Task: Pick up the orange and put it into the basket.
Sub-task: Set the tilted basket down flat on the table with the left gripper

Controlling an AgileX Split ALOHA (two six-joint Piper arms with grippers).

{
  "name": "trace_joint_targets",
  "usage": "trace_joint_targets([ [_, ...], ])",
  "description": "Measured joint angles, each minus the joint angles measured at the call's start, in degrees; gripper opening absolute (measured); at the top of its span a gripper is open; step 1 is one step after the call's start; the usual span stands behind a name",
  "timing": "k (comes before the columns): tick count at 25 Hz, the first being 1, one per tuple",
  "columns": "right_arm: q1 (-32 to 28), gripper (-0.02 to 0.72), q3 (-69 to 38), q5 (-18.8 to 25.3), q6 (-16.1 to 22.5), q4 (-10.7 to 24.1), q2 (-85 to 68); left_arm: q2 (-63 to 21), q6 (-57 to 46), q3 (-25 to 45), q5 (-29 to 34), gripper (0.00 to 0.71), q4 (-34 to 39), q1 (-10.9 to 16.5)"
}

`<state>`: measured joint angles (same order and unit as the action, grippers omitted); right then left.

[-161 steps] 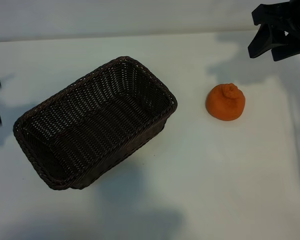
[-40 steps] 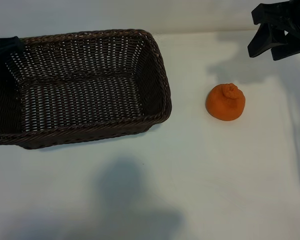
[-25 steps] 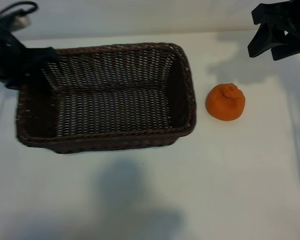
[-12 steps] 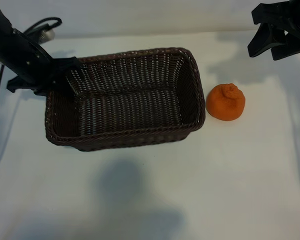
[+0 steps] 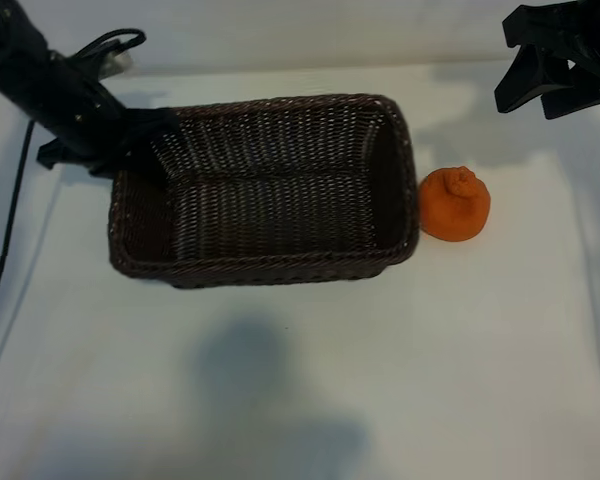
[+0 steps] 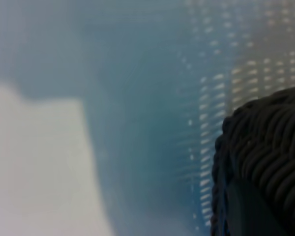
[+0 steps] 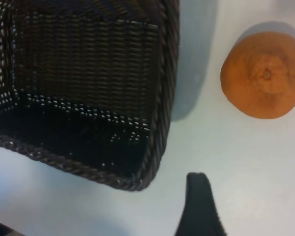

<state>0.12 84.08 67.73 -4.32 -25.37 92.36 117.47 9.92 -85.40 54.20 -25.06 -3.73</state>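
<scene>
Wicker basket (image 5: 265,190) is sitting mid-desk w/ left claw (image 5: 130,145) pinching its rim at the left end. Orange (image 5: 455,205) is lying on desk (image 5: 430,380) just beside basket's right end, not yet picked. Right claw (image 5: 550,75) is hanging wide open, empty, nr back-right corner.
</scene>
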Motion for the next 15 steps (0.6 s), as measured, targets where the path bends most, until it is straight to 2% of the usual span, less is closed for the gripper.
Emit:
trace_joint_targets([
  [6, 0.00, 0.478, 0.00, 0.00, 0.00, 0.00, 0.00, 3.45, -1.66, -6.88, 4.12, 0.170, -0.07, -3.17],
  [15, 0.00, 0.478, 0.00, 0.00, 0.00, -0.05, 0.00, 8.88, -4.04, -8.68, 5.55, 0.170, -0.01, -3.68],
])
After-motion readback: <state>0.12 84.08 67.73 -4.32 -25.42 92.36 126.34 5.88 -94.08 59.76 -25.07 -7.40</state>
